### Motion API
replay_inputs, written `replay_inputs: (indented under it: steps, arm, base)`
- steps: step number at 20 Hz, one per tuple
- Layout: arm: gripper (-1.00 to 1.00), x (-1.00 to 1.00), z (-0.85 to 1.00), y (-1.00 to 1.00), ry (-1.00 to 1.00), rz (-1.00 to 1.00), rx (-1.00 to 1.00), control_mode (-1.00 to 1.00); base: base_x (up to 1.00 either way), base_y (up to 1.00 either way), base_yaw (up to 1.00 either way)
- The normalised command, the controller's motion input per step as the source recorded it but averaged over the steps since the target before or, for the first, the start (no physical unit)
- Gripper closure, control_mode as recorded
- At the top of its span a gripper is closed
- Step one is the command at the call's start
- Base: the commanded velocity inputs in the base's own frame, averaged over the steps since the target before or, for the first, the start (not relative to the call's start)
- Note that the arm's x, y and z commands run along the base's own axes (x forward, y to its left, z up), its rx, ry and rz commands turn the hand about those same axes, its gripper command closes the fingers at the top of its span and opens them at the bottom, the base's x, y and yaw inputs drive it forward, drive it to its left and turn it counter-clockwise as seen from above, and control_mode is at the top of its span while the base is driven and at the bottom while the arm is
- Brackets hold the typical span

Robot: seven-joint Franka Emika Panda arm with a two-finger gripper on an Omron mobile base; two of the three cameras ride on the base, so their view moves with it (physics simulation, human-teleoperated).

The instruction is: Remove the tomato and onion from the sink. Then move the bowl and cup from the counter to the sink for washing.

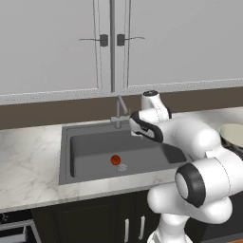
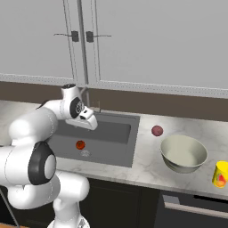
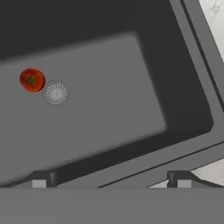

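Observation:
The orange-red tomato (image 1: 115, 160) (image 2: 80, 144) (image 3: 32, 80) lies on the floor of the dark grey sink (image 1: 66, 142) (image 2: 132, 133), right beside the round drain (image 3: 55, 92). My gripper (image 3: 109, 181) hangs open and empty above the right part of the basin, well away from the tomato. On the white counter (image 2: 147, 156) right of the sink rests the pale pink-red onion (image 2: 156, 130). The wide cream bowl (image 2: 183, 153) (image 1: 232, 135) stands further right. The yellow cup (image 2: 220, 173) is near the counter's front edge.
A grey faucet (image 1: 118, 111) rises at the back of the sink, close to my arm's wrist. White wall cabinets (image 1: 109, 42) hang overhead. Dark base cabinets (image 2: 133, 200) run below the counter. Bare marble (image 1: 28, 161) stretches left of the sink.

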Motion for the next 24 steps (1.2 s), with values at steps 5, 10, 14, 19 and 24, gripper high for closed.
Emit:
replay_inputs:
  steps: [5,10,14,19,24]
  arm:
    - [-1.00,-0.06,-0.05,0.20,0.00,0.09,0.02,-1.00]
    - [-1.00,-0.07,-0.07,0.22,0.00,0.07,0.05,-1.00]
    - [-1.00,-0.05,-0.08,0.24,0.00,0.04,0.02,-1.00]
    - [-1.00,-0.07,-0.07,0.26,-0.02,0.00,0.00,-1.00]
    - [-1.00,-0.10,-0.07,0.27,-0.05,0.00,0.00,-1.00]
  base:
    - [0.00,0.00,0.00]
    - [0.00,0.00,0.00]
    - [0.00,0.00,0.00]
    - [0.00,0.00,0.00]
    - [0.00,0.00,0.00]
